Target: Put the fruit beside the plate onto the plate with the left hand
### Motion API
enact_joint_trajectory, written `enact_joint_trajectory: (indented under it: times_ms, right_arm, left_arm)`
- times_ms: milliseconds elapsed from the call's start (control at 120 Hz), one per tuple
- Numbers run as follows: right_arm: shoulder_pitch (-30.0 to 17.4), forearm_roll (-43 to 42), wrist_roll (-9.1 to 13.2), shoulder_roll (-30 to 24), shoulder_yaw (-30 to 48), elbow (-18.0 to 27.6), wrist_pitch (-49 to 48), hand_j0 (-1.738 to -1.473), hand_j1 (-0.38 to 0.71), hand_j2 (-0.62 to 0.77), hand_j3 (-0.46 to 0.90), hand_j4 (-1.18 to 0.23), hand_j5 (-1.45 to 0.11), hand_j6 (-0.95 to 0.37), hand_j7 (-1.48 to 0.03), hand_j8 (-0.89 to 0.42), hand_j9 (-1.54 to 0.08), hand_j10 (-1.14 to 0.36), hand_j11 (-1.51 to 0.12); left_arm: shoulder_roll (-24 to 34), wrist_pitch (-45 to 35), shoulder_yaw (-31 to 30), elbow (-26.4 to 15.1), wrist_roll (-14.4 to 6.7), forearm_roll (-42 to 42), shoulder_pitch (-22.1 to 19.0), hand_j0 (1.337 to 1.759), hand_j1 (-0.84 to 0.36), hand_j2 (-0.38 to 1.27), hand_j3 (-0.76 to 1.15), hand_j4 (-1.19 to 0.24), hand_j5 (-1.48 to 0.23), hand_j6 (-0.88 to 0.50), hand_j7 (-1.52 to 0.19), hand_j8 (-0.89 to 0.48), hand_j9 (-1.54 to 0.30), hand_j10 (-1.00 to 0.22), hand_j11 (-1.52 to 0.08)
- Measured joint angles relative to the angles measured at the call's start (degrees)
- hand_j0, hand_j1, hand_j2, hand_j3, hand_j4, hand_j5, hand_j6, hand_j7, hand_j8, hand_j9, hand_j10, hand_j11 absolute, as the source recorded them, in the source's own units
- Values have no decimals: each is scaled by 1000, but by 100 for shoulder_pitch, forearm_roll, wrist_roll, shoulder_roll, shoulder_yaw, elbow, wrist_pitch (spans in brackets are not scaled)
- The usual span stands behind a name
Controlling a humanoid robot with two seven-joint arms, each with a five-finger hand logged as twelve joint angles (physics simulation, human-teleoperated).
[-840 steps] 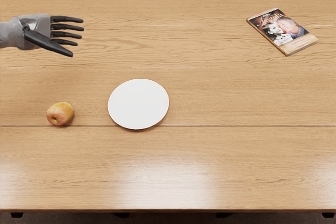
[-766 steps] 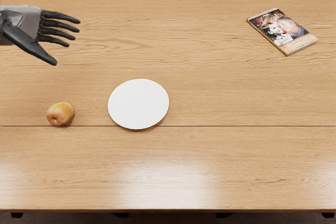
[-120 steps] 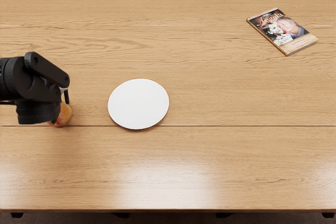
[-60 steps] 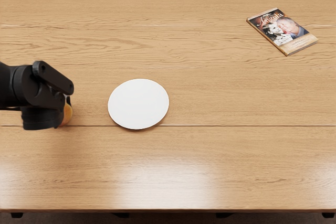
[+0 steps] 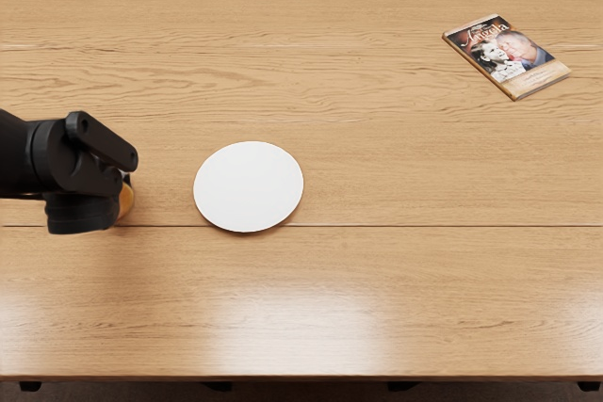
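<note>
At the left edge of the frame, the black robotic left hand was seen curled down over the yellow-orange round fruit, which was gripped beneath it so that only a thin sliver was exposed at the hand's right side. The fruit was located left of the round white plate, near it but not touching, and off its surface. The plate was laid flat, left of centre on the light wooden table. A glossy paperback book with a portrait cover was placed well apart in the upper right of the frame.
</note>
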State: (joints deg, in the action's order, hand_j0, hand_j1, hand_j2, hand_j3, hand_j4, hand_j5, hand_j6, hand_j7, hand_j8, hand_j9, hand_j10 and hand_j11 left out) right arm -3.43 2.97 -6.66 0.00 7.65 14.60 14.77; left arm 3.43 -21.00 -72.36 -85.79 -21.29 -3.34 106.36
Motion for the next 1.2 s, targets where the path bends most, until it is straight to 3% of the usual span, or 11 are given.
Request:
enact_joint_trajectory:
  times_ms: [125,292,642,800,950,1200]
  right_arm:
    - [0,-3,0,0,0,0,0,-1658,-308,-7,0,-35,-45,-35,-45,-35,-45,-35,-45]
    - [0,-2,-1,0,0,1,0,-1658,-308,-7,0,-35,-45,-35,-45,-35,-45,-35,-45]
    - [0,-3,1,0,0,1,0,-1658,-308,-7,0,-35,-45,-35,-45,-35,-45,-35,-45]
    - [0,-2,0,0,0,1,0,-1658,-308,-7,0,-35,-45,-35,-45,-35,-45,-35,-45]
    - [0,-2,0,0,0,1,0,-1658,-308,-7,0,-35,-45,-35,-45,-35,-45,-35,-45]
    - [0,1,-1,0,0,1,0,-1658,-308,-7,0,-35,-45,-35,-45,-35,-45,-35,-45]
  left_arm:
    - [25,42,3,2,16,-24,186,1643,-406,337,0,-234,-1156,-14,-1132,-127,-1146,-515,-1156]
    - [76,71,23,-28,16,24,631,1637,-257,174,0,-361,-1153,-140,-1167,-264,-1199,-636,-1223]
    - [79,89,458,-263,20,-73,1397,1634,-106,14,0,-468,-1176,-248,-1214,-410,-1253,-755,-1279]
    - [-38,114,771,-344,23,-175,1475,1638,-226,309,0,-391,-1181,-226,-1207,-406,-1251,-780,-1277]
    - [-331,123,1126,-374,30,-203,1534,1638,-211,298,0,-390,-1179,-228,-1203,-400,-1259,-785,-1290]
    - [-343,42,1517,-352,34,-194,1533,1637,-204,302,0,-411,-1165,-244,-1203,-408,-1268,-787,-1302]
